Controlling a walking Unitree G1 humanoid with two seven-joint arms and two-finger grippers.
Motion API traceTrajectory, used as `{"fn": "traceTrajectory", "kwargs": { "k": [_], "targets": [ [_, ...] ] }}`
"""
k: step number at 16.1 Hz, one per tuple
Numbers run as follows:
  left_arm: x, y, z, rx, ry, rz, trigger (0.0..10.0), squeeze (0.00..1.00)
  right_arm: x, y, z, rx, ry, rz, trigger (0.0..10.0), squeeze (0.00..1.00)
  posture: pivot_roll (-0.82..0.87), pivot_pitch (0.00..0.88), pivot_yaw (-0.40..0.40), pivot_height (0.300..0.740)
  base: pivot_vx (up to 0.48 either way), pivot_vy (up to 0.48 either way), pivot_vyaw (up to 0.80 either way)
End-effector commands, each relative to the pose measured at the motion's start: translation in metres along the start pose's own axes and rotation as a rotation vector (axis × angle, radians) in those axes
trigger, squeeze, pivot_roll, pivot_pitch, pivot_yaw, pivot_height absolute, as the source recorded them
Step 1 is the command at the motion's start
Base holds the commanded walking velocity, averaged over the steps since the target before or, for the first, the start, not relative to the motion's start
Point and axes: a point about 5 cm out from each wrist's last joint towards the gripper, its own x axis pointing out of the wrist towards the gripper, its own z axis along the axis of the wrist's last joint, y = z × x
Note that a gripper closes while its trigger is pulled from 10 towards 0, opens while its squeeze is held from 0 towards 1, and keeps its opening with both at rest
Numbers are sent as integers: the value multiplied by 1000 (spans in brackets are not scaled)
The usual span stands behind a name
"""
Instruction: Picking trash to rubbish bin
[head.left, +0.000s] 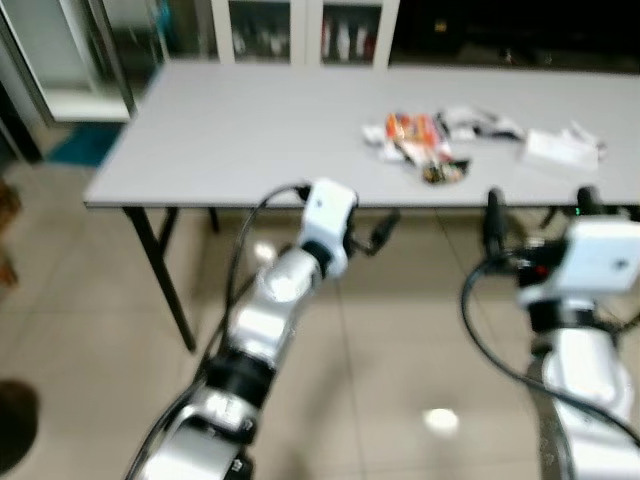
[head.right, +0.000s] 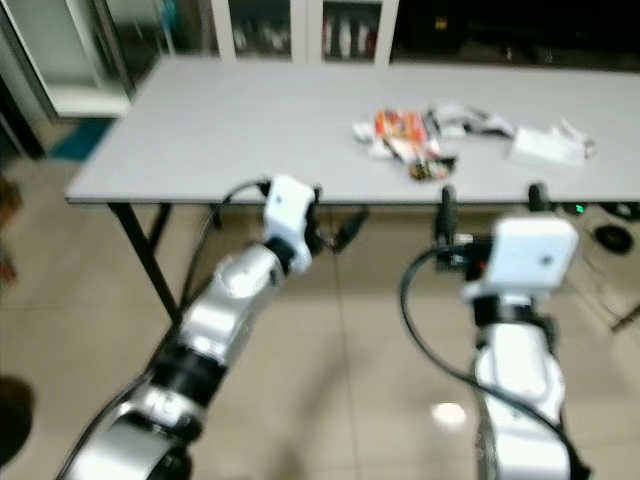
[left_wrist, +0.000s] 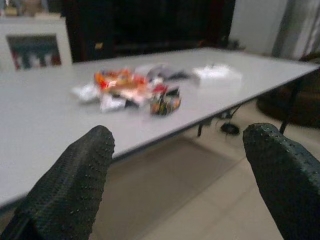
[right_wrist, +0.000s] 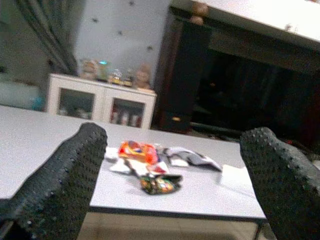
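Wrappers (head.left: 420, 140) lie on table (head.left: 220, 130); both grippers' fingers spread, empty

Your left arm (head.left: 262, 330) reaches forward and up, elbow bent, with its white wrist block at the top and the left gripper (left_wrist: 177, 175) beyond it. Its two black fingers (left_wrist: 70, 185) stand wide apart with nothing between them. Your right arm (head.left: 585, 400) rises nearly upright, a black cable looping beside it. The right gripper (right_wrist: 175, 185) points forward, its fingers (right_wrist: 62, 182) spread wide and holding nothing. The left gripper sits lower than the right, well apart from each other.
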Motion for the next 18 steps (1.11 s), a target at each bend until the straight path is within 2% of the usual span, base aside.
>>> {"fn": "traceTrajectory", "kwargs": {
  "k": [1, 18],
  "targets": [
    [2, -2, 1, -4, -4, 2, 10000, 0, 1, -5, 0, -23, 1, -17, 10000, 0, 75, 49, -22, 740, 0, -465, 0],
    [5, -1, 2, -1, -7, 24, 10000, 0, 3, -4, 1, -36, -8, -1, 10000, 0, 71, 39, -23, 740, 0, -463, 0]
  ]
}}
